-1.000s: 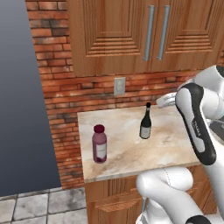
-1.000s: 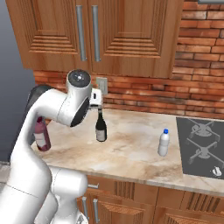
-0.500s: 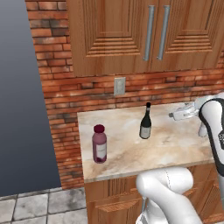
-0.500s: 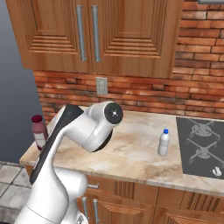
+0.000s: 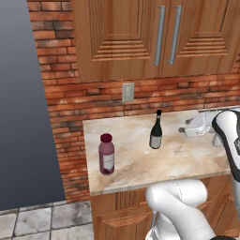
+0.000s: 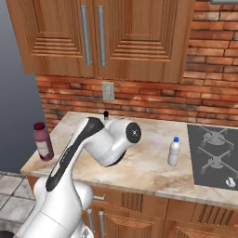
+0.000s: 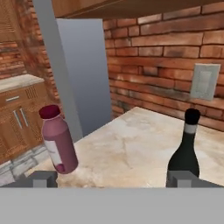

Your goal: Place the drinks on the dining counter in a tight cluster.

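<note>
Three drinks stand on a small marble counter (image 5: 140, 161) under wall cabinets. At the left is the stout purple-red juice bottle (image 5: 107, 153) (image 6: 42, 142) (image 7: 58, 146). The dark wine bottle (image 5: 156, 131) (image 7: 186, 148) stands mid-counter; in the right base view my arm covers all but its top (image 6: 106, 114). The small clear water bottle (image 6: 174, 151) stands near the stove. My gripper (image 5: 184, 131) (image 7: 111, 179) hovers low just right of the wine bottle, facing both bottles, open and holding nothing. The dining counter is out of view.
A brick wall with a pale outlet plate (image 5: 127, 92) backs the counter, and wooden cabinets (image 5: 159, 37) hang above it. A dark stove top (image 6: 216, 155) lies at the counter's right end. My white elbow (image 6: 116, 142) hangs over the counter's middle.
My arm has swung down and rightward; the hand now sits low beside the wine bottle, looking along the counter. The bottles have not moved and the jaws stayed wide.
</note>
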Robot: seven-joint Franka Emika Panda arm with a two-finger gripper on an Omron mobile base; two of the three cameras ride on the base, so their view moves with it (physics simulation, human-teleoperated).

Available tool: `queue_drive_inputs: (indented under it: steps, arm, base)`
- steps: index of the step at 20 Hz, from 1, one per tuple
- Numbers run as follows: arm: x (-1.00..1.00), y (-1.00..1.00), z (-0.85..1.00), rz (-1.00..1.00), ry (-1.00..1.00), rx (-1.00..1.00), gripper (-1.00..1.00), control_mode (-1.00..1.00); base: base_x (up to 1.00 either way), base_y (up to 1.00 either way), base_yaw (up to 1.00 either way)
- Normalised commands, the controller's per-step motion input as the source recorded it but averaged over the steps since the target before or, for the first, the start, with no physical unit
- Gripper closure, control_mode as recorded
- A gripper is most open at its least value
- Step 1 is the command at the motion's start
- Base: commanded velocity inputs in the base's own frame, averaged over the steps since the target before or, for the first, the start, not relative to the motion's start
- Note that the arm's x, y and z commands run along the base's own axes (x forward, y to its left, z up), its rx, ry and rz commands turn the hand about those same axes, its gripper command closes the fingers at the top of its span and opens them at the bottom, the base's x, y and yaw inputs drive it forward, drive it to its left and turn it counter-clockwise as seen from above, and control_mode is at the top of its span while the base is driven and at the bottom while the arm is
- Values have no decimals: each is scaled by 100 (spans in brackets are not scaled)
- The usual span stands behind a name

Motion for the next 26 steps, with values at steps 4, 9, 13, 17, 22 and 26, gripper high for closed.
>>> queue_drive_inputs:
  steps: [4, 9, 13, 17, 22, 26]
  arm:
    - [32, -8, -17, 17, -7, 2, -100, -100]
    - [34, -1, -15, 11, -8, 1, -100, -100]
    - [43, 0, -12, 6, -6, 5, -100, -100]
    - [42, 0, -8, 4, -3, 8, -100, -100]
    - [38, 0, -11, 1, 0, 7, -100, -100]
    - [39, 0, -15, 0, 0, 4, -100, -100]
  base:
    - [0, 0, 0]
    - [0, 0, 0]
    - [0, 0, 0]
    - [0, 0, 0]
    - [0, 0, 0]
    - [0, 0, 0]
